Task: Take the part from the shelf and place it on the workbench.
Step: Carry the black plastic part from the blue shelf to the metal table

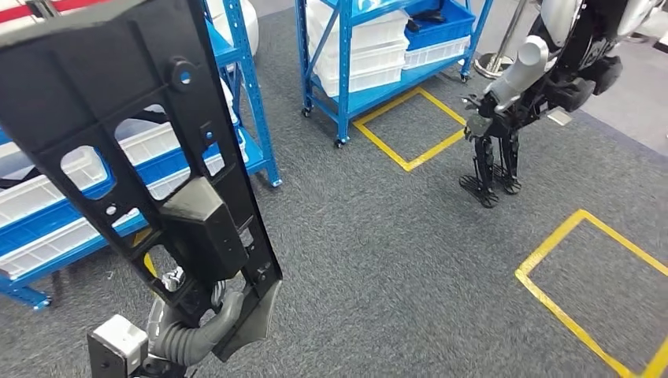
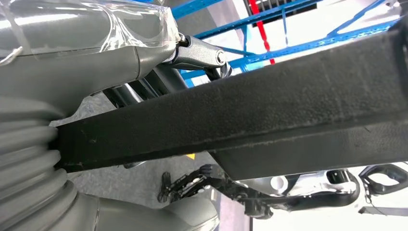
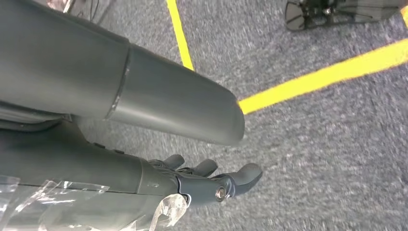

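Observation:
The part (image 1: 118, 102) is a long black plastic frame with cut-out windows and a boxy block near its lower end. In the head view it stands nearly upright at the left, tilted a little, in front of the shelves. My left hand (image 1: 197, 335) grips its lower end from below. In the left wrist view the part (image 2: 264, 110) runs across as a thick black bar, with my left hand (image 2: 86, 53) clamped on it. My right hand (image 3: 192, 185) hangs over the grey carpet with its fingers stretched out, holding nothing.
Blue shelves (image 1: 252, 118) with white bins (image 1: 47, 189) stand at the left, and a second blue rack (image 1: 346, 71) behind. Another humanoid robot (image 1: 512, 94) stands at the back right. Yellow tape squares (image 1: 410, 118) (image 1: 567, 315) mark the grey carpet.

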Action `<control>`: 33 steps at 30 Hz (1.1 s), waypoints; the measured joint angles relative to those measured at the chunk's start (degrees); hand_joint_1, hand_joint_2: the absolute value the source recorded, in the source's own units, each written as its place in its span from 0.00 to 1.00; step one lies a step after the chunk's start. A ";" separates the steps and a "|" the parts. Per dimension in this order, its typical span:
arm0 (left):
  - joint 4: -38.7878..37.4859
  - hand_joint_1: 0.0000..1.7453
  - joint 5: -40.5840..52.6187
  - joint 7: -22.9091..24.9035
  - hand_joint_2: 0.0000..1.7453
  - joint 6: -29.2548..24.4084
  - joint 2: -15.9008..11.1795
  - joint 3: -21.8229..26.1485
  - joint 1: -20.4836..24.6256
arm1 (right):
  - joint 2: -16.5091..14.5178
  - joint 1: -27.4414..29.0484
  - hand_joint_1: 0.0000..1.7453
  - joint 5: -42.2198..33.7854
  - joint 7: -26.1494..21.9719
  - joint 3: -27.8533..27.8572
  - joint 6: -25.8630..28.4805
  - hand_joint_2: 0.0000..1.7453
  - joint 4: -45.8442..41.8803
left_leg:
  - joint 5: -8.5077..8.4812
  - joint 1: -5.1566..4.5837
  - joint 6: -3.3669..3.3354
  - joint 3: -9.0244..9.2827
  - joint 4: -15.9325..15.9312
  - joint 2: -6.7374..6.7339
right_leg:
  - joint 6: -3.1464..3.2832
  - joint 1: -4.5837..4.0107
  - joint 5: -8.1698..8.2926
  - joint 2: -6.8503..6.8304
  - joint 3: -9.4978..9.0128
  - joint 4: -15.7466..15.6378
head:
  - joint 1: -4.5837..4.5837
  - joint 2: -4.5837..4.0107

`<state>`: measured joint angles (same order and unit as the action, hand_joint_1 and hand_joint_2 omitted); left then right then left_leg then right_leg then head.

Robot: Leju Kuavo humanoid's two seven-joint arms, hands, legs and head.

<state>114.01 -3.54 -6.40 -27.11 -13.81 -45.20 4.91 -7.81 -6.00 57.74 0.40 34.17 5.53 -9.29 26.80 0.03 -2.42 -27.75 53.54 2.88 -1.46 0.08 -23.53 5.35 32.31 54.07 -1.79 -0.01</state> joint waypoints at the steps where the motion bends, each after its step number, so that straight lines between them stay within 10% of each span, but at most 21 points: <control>1: 0.22 1.00 -0.13 0.11 1.00 -0.07 -0.23 0.21 -0.21 | -0.05 0.13 0.00 0.01 0.04 -0.01 0.03 0.00 0.00 | -0.21 0.08 -0.24 -0.21 0.02 -0.38 | -0.30 0.06 0.15 0.28 0.27 0.06 | -0.01 0.00; 3: 0.60 1.00 -0.23 0.28 1.00 -0.16 -0.56 0.52 -0.39 | -0.19 0.33 0.00 0.01 0.22 -0.01 0.03 0.00 0.00 | -0.72 0.29 -0.80 -0.34 -0.16 -1.30 | -0.86 0.05 -1.17 -1.11 1.22 1.87 | -0.12 -0.01; 8: 1.42 1.00 -0.35 0.33 1.00 -0.23 -1.39 0.89 -1.27 | -0.60 0.19 0.00 0.06 0.78 -0.03 -0.20 0.00 0.00 | -1.20 0.31 -1.37 -0.92 -0.18 -4.29 | -2.19 0.53 -9.26 -4.85 7.61 17.96 | -0.39 -0.01; 14: 2.14 1.00 -0.24 0.37 1.00 -0.48 -1.92 0.96 -1.53 | -0.81 0.07 0.00 0.29 0.97 -0.03 -0.33 0.00 0.00 | -1.07 -0.18 -0.59 -0.81 0.00 -7.12 | -1.24 0.00 -2.33 -7.98 -2.61 0.10 | -0.37 -0.01; 18: 2.50 1.00 -0.20 0.40 1.00 -0.54 -2.39 0.97 -1.61 | -1.02 0.15 0.00 0.23 0.94 -0.03 -0.33 0.00 0.00 | 0.34 -0.05 0.72 -1.45 1.59 -7.12 | 0.10 0.05 -1.84 -6.39 -2.07 -0.45 | -0.31 -0.01; 23: 2.73 1.00 -0.20 0.50 1.00 -0.54 -3.05 0.96 -2.05 | -1.18 0.10 0.00 0.02 0.64 -0.01 -0.33 0.00 0.00 | 7.95 0.15 1.41 -8.56 18.18 -3.68 | 1.21 0.04 -1.08 -3.91 -1.36 -0.51 | -0.13 -0.02; 28: 2.91 1.00 -0.01 0.85 1.00 -0.54 -3.44 0.95 -2.15 | -1.49 0.06 0.00 -0.08 0.57 -0.01 -0.36 0.00 0.00 | 0.14 0.36 0.84 -1.66 3.25 -0.81 | 0.74 -0.16 -0.73 -0.66 -1.07 -0.10 | -0.11 -0.02; 33: 3.53 1.00 0.42 1.63 1.00 -0.87 -3.81 0.96 -2.18 | -1.58 0.39 0.00 -0.16 0.74 -0.01 -0.48 0.00 0.00 | -0.92 0.35 -0.42 -1.01 0.41 -1.10 | -0.61 -0.09 -1.02 -0.48 0.47 1.23 | -0.25 -0.02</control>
<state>117.53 -3.12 -4.78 -27.98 -17.62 -44.24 2.73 -9.40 -5.62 57.57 1.14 34.16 5.05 -9.29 25.88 0.38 -2.85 -28.76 53.95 1.78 -2.07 -0.01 -24.54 4.88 32.78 55.30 -2.04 -0.02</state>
